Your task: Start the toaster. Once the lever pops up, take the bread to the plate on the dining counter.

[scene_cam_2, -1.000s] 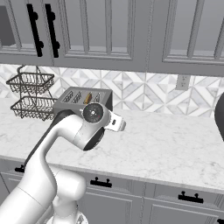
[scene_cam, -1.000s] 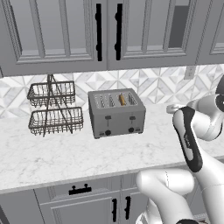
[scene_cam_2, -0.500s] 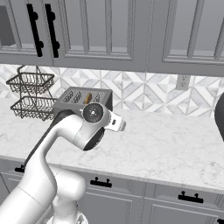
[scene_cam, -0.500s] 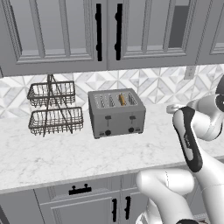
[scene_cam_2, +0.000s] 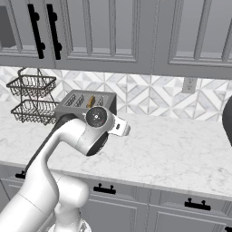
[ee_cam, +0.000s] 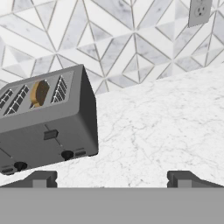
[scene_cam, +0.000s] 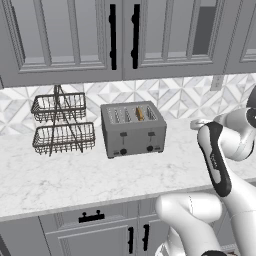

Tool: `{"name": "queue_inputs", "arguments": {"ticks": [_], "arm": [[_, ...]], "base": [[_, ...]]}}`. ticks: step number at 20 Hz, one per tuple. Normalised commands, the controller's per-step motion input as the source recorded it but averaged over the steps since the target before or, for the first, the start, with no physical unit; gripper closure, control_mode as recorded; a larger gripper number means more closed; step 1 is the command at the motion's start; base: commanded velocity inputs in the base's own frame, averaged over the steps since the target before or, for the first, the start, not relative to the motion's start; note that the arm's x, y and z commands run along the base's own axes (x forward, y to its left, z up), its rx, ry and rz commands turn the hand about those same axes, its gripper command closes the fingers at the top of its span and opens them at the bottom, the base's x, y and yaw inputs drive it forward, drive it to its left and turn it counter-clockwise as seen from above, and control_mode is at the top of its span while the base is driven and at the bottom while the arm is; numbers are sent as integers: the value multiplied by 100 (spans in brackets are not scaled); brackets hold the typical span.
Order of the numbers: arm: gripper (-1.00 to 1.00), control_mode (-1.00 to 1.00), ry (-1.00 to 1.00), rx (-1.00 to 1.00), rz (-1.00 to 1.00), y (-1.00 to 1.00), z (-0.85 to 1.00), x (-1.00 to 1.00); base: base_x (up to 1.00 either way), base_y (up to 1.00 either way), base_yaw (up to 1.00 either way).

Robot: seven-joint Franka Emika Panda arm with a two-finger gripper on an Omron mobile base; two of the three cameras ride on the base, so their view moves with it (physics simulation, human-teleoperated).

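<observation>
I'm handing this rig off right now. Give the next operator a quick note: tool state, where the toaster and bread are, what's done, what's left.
Tool: open, empty, off to the toaster's right, clear of it.
Toaster: on the counter beside the wire basket, levers look up.
Bread: sitting in a slot.
Done: nothing visible yet.
Left: press the lever, wait for the pop, carry the bread to the plate.

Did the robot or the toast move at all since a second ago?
No, nothing visibly changed. The gripper stays open and empty, the bread still sits in the toaster, and the wire basket is where it was.
</observation>
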Motion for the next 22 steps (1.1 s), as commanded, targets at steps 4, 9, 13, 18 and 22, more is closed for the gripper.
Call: {"name": "queue_inputs", "arguments": {"ticks": [4, 9, 13, 18, 22], "arm": [[-100, -100, 0, 0, 0, 0, 0, 0], [-100, -100, 0, 0, 0, 0, 0, 0], [-100, -100, 0, 0, 0, 0, 0, 0], [-100, -100, 0, 0, 0, 0, 0, 0], [-100, -100, 0, 0, 0, 0, 0, 0]], "base": [[0, 0, 0], [0, 0, 0], [0, 0, 0], [0, 0, 0], [0, 0, 0]]}}
